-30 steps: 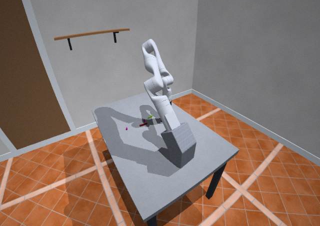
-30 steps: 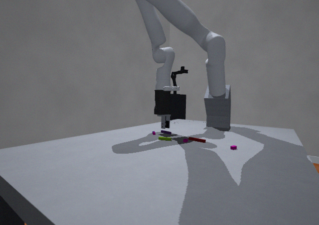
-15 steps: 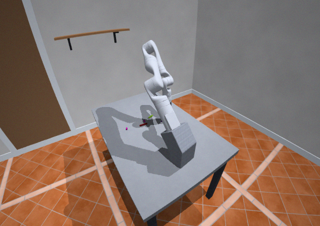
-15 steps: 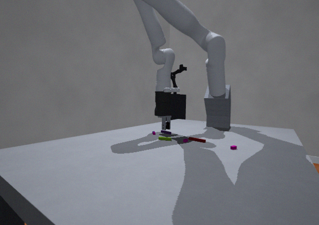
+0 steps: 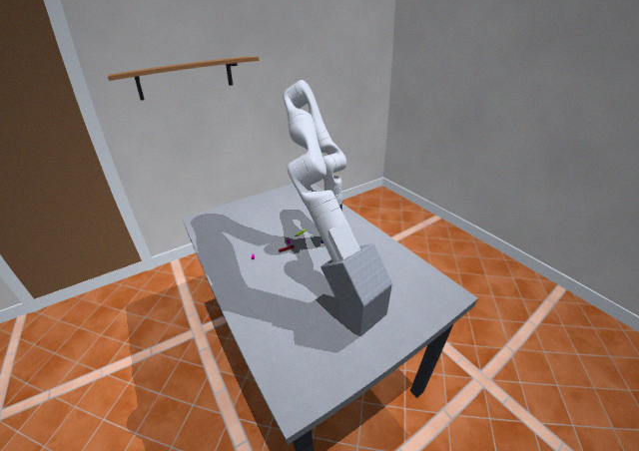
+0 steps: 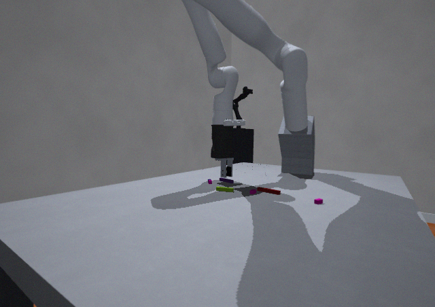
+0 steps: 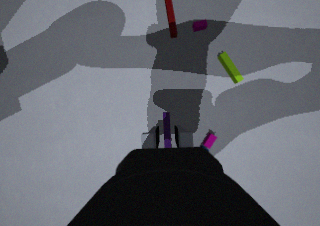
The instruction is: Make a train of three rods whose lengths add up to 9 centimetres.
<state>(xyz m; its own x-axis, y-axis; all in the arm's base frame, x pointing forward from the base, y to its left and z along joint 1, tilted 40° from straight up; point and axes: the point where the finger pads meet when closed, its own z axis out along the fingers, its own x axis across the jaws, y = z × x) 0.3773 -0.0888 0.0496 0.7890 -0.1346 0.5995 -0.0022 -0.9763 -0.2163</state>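
The claw (image 6: 226,172) is hung low over the purple rod (image 7: 166,128), its fingers half apart on either side of it and gripping nothing. The step in hand appears to be a grasp; lowering further is called for next. The rod lies flat on the counter (image 6: 105,233). A magenta rod (image 7: 209,140) just beside could be bumped; the lime rod (image 7: 230,67) and red rod (image 7: 170,15) lie apart.

Our top view looks down from a high corner, far off; our exterior view sits low, facing the gripper (image 6: 226,172); our wrist view rides close above it, sharing the rods beneath.
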